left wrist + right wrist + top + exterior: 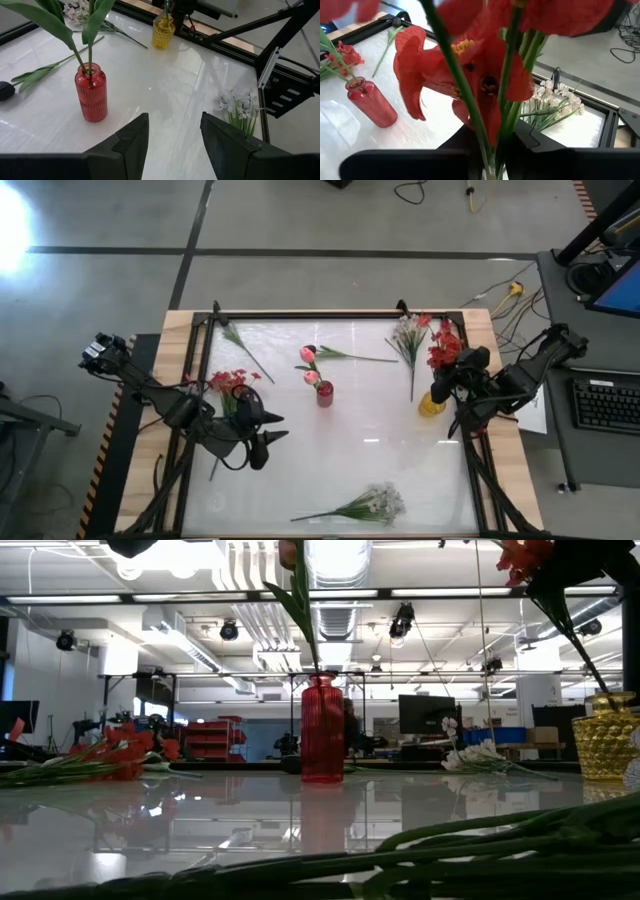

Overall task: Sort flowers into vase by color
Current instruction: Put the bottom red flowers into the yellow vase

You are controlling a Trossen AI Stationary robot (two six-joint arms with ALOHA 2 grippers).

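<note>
Red blooms (444,348) are gripped by the right end effector (441,385) above the yellow vase (431,404); left end effector (268,428), jaws wide, is left of the red vase (324,393)

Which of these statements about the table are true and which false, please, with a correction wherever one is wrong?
1. The red vase holds a pink flower. True.
2. The right gripper is over the yellow vase, with the red flowers at its fingers. True.
3. The left gripper holds a white spray. False: its fingers are open and empty.
4. Every red bunch is in a vase. False: one red bunch lies on the table by the left arm.
5. A white spray lies near the table's front edge. True.
</note>
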